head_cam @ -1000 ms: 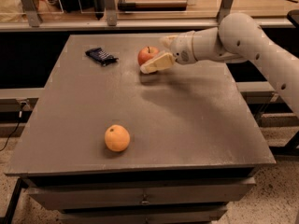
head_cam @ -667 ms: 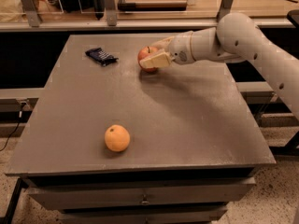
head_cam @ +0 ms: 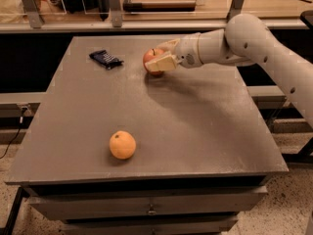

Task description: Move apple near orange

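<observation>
- The grey table [head_cam: 205, 126] narrows toward the back in this view; its left edge slants from the near corner up to the far left corner, and the strip along that edge is bare.
- A dark packet [head_cam: 105, 58] lies flat near the far left corner, set in from both the left and the back edge.
- The orange [head_cam: 122, 145] sits alone in the near left part of the top, a short way in from the front edge. There is bare surface on every side of it, and most of all to its right.
- The apple [head_cam: 150, 58] is at the back of the table, about mid-width, just right of the packet and apart from it. It is well apart from the orange, with an unbroken stretch of tabletop between the two.
- The gripper [head_cam: 157, 58] is at the apple, reaching in from the right. One finger lies across the fruit's near side and the other sits behind it, so the hand is closed about the apple with only the fruit's width between the fingers. The apple looks low to the surface; whether it touches the top cannot be told.
- The white arm [head_cam: 244, 43] runs from the gripper out past the right edge, casting a shadow over the back right of the table.
- The near right quarter of the top holds nothing, out to the front and right edges.
</observation>
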`<state>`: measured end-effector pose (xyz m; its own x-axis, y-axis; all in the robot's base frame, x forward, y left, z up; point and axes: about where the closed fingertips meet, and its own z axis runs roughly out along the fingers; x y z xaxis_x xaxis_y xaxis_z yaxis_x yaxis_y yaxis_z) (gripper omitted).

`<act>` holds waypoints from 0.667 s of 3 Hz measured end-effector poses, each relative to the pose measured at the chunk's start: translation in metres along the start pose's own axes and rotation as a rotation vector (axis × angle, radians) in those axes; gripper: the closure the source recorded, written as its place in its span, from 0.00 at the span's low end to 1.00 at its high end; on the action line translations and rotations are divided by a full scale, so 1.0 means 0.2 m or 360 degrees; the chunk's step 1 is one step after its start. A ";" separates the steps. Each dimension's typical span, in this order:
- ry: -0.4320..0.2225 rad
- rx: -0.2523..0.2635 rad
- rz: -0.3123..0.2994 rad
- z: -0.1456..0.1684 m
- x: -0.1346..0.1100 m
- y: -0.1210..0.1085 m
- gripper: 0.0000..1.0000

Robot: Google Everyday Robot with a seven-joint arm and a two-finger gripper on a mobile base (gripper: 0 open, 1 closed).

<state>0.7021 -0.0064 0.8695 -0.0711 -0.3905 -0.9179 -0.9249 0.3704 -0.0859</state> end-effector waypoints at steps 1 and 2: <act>0.0000 -0.0005 0.0000 0.01 0.00 0.00 1.00; -0.0023 -0.0035 -0.0072 -0.01 -0.03 0.02 1.00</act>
<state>0.6977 -0.0038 0.8742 -0.0240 -0.3941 -0.9188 -0.9351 0.3340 -0.1188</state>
